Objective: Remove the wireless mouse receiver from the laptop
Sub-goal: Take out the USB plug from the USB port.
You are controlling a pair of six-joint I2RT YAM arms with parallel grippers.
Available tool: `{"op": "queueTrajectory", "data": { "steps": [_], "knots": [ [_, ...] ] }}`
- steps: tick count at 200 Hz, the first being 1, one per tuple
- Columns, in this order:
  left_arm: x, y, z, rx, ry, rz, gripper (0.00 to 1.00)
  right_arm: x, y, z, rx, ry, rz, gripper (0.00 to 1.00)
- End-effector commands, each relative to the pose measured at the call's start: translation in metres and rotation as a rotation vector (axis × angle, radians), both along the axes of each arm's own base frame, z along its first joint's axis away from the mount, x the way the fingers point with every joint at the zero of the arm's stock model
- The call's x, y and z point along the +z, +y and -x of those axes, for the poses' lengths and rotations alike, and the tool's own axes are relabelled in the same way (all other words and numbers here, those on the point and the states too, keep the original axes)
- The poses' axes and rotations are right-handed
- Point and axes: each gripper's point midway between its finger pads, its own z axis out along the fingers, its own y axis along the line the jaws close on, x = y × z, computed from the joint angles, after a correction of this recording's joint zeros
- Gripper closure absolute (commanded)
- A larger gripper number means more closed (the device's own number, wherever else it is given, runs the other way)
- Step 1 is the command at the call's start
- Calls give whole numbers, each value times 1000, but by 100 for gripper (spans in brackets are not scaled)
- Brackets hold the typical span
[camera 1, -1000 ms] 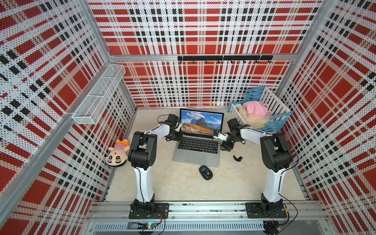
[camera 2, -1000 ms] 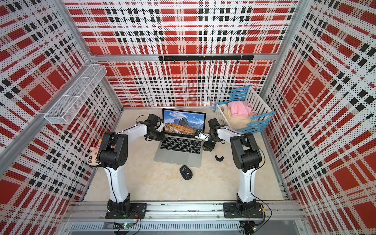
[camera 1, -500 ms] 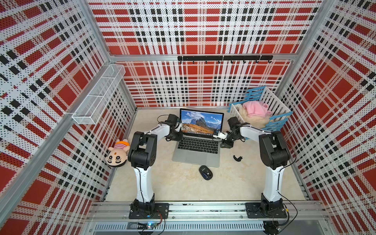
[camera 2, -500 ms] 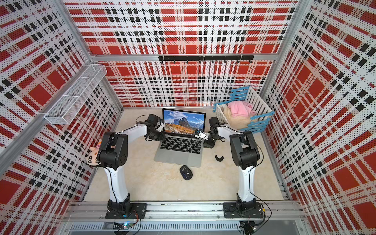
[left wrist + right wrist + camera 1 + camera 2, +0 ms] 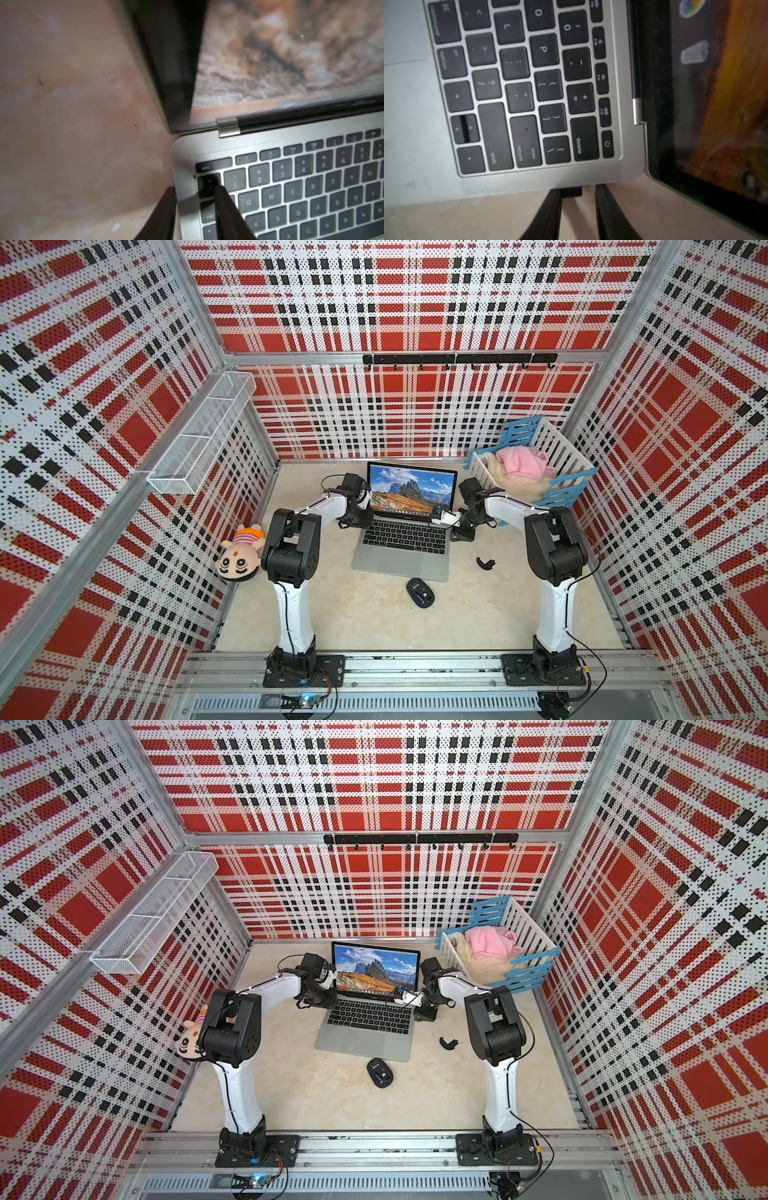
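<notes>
The silver-grey laptop (image 5: pixel 405 558) (image 5: pixel 365 1042) stands open at the back middle of the table, a mountain picture on its screen. The wireless mouse receiver (image 5: pixel 572 191) is a tiny black nub sticking out of the laptop's (image 5: pixel 415 124) right edge near the return key. My right gripper (image 5: pixel 578 188) (image 5: pixel 453 532) is open round it: one finger touches the nub, the other stands a little apart. My left gripper (image 5: pixel 195 187) (image 5: pixel 365 519) is open astride the laptop's (image 5: pixel 182 158) left rear edge, one finger over the table, one over the top-left keys.
A black mouse (image 5: pixel 420 592) lies in front of the laptop, and a curved black cover piece (image 5: pixel 485 563) to its right. A blue-and-white basket (image 5: pixel 561 448) with pink cloth sits at the back right. A doll (image 5: pixel 241 560) lies at the left wall, under a wire shelf (image 5: pixel 203 435).
The right gripper's jaws have narrowed round the receiver, and its arm has barely moved at the laptop's right edge. The left arm has barely moved.
</notes>
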Motion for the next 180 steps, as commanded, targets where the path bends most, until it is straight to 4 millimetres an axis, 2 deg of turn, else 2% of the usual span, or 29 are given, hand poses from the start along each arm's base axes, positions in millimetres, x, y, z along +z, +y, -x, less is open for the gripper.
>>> {"op": "queueTrajectory", "data": {
  "steps": [1,47,85,109,180],
  "knots": [
    [-47,6,49,-31,211,-56,66,-28,3,15,36,79,67,66],
    [-47,6,49,-31,211,-51,66,-37,15,11,78,114,116,66],
    [-47,5,50,-31,213,-51,67,-43,20,11,88,124,130,77],
    [-48,6,49,-32,213,-53,67,-43,22,12,94,108,135,78],
    [-52,24,50,2,210,-155,67,-34,7,11,92,48,196,81]
  ]
}}
